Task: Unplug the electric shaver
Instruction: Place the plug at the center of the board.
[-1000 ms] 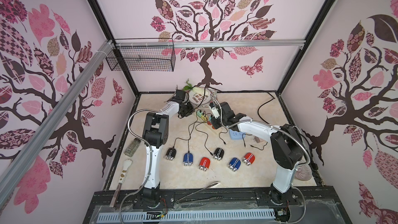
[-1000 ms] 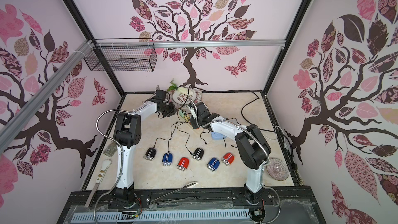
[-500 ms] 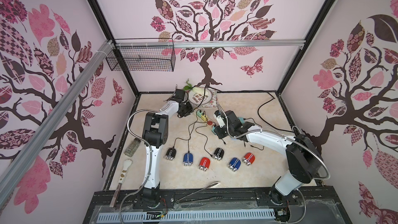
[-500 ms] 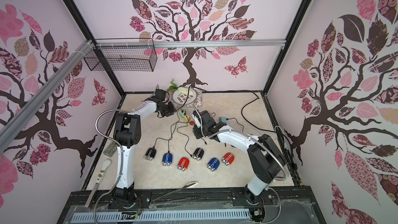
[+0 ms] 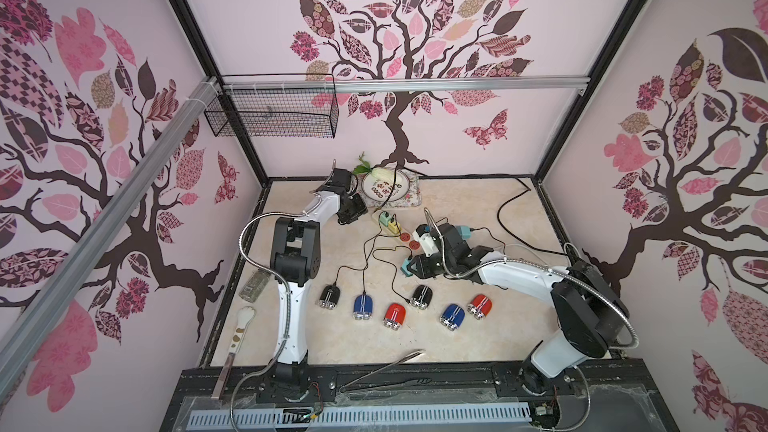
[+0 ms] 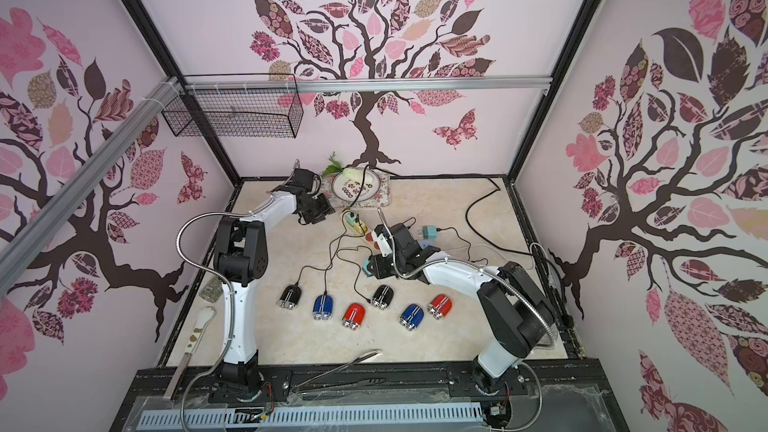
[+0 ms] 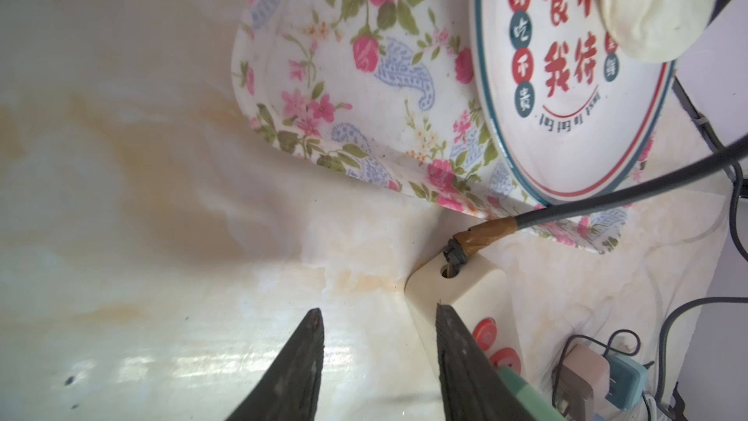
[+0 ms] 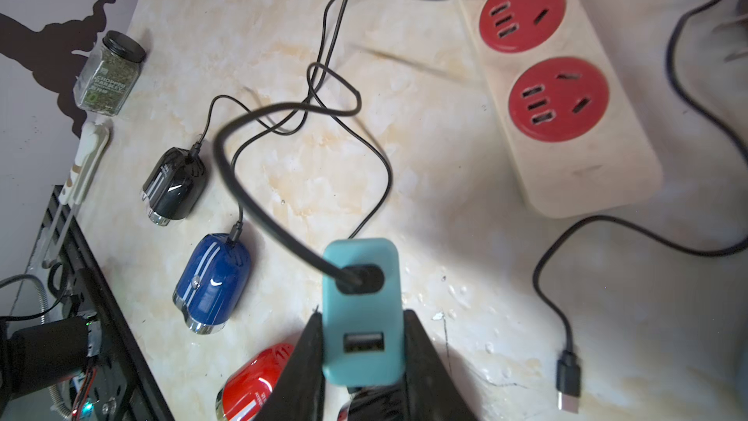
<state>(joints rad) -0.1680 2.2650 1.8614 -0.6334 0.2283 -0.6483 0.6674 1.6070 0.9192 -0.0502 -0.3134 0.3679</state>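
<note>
**Table layout, back to front**

At back centre, plate sits on tray; wire basket hangs on the wall up-left of it. Just in front of the tray lies the power strip. Off the strip, charger adapter sits in the right gripper, between strip and row of six electric shavers. At left edge: spice jar. At front edge: tongs.

Left arm extended far, left pincer parted (empty); right arm low, right pincer clamping teal adapter.

Black shavers two, blue shavers two, red shavers two; power strip one; jar one.
</note>
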